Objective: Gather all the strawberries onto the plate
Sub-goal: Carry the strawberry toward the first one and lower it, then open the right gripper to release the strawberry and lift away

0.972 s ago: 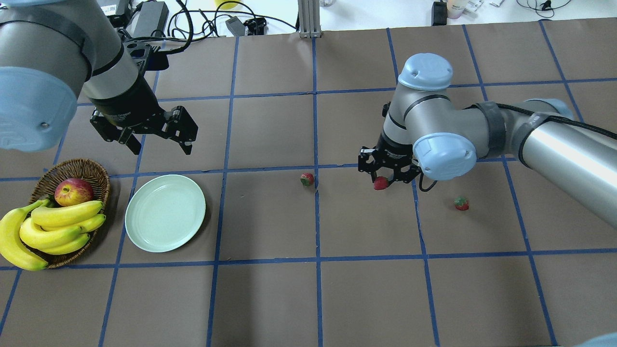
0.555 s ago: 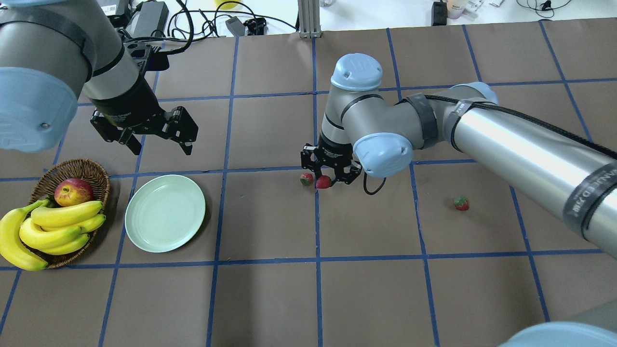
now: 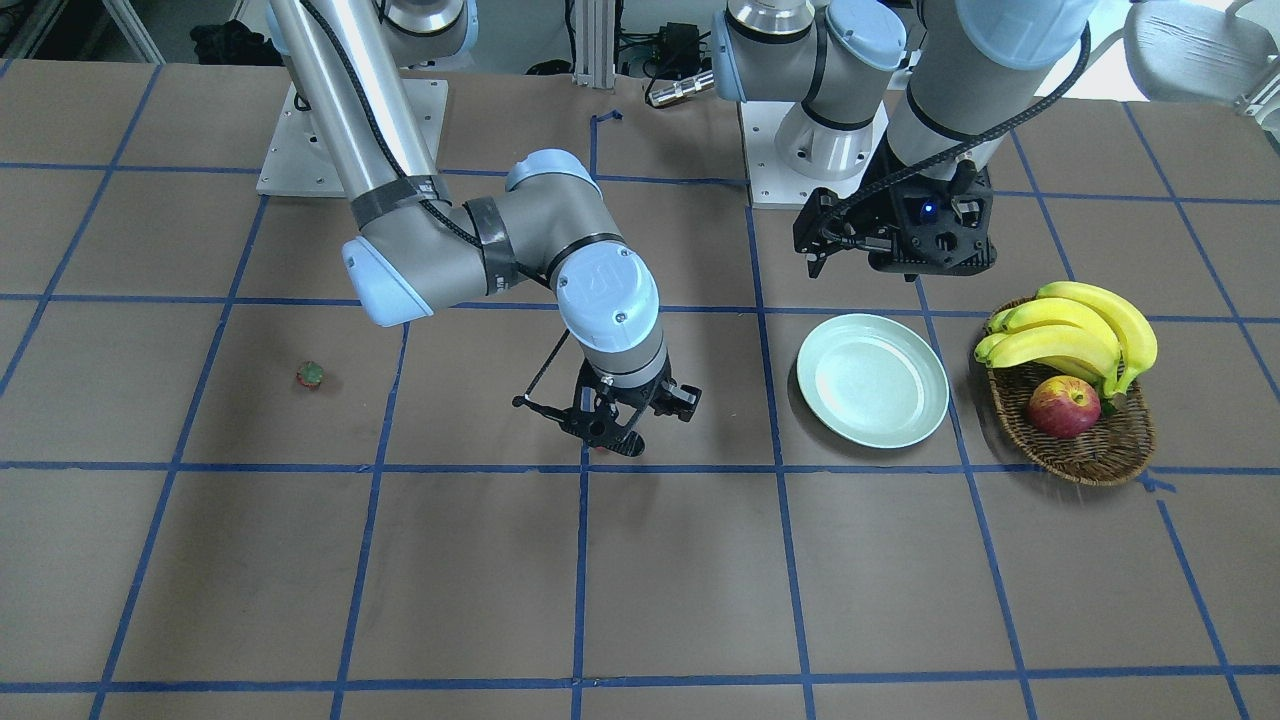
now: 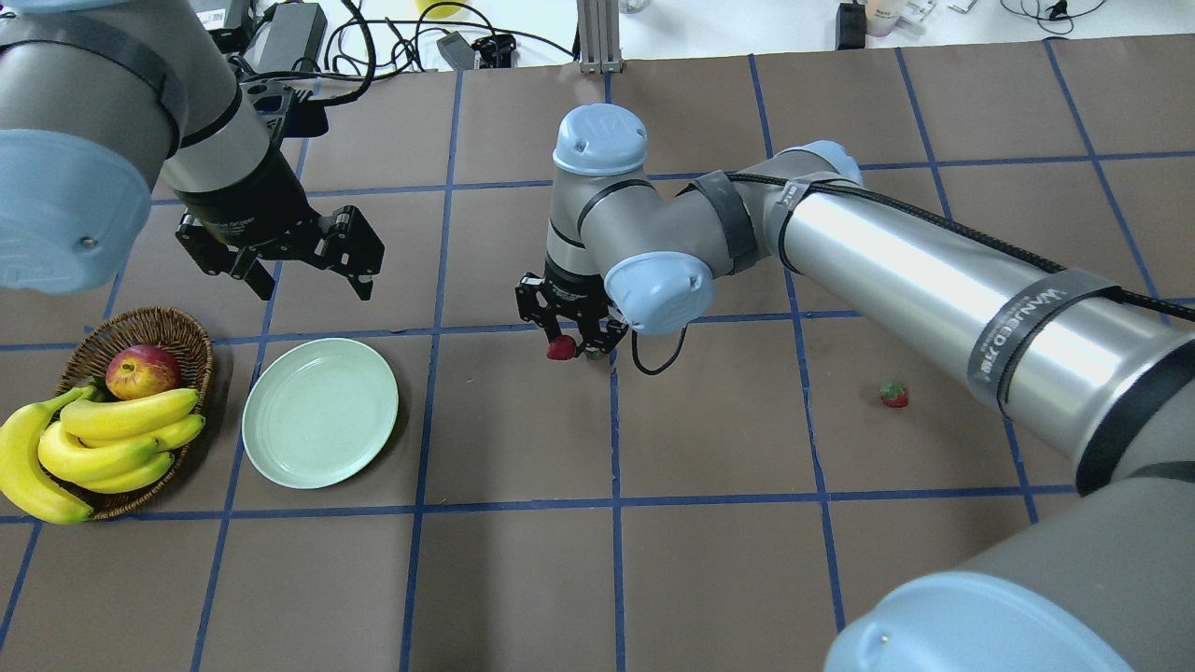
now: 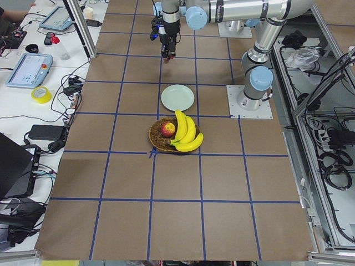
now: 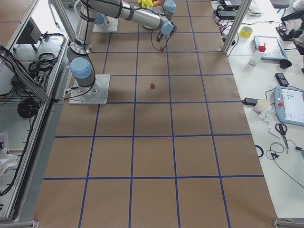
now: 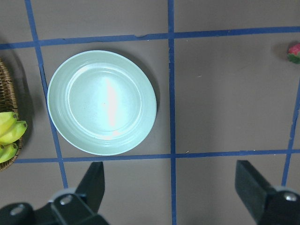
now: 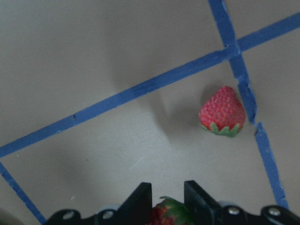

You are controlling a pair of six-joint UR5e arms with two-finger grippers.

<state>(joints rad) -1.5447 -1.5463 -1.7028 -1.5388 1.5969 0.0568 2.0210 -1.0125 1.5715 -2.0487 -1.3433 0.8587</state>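
the right gripper (image 4: 572, 342) hangs low over the table (image 4: 709, 560) near its middle, its arm stretched in from the robot's right. its jaws pinch a strawberry (image 4: 561, 348). in the right wrist view the red flesh and green top of this berry sit squeezed between the two black fingers (image 8: 139, 199).

a second berry (image 8: 222, 112) lies on the brown paper just beside the held one, next to a crossing of blue tape lines. from overhead it is half hidden behind the gripper. a third berry (image 4: 893, 395) lies alone farther to the robot's right, well apart from both arms.

the plate (image 4: 320, 413) rests flat on the robot's left side of the table — all three berries are well apart from it, the held one nearest. its pale green surface shows only a streak of glare in the left wrist view.

the left gripper (image 4: 308, 277) hovers above the table just beyond the plate, jaws spread wide and gripping nothing. its camera looks straight down on the plate, with one finger (image 7: 91, 183) at each lower corner of that view.

a wicker basket (image 4: 191, 341) stands just beside the plate, on the side away from the berries. it holds an apple (image 4: 142, 371) and a bunch of bananas (image 4: 103, 439) whose ends hang out over the rim.
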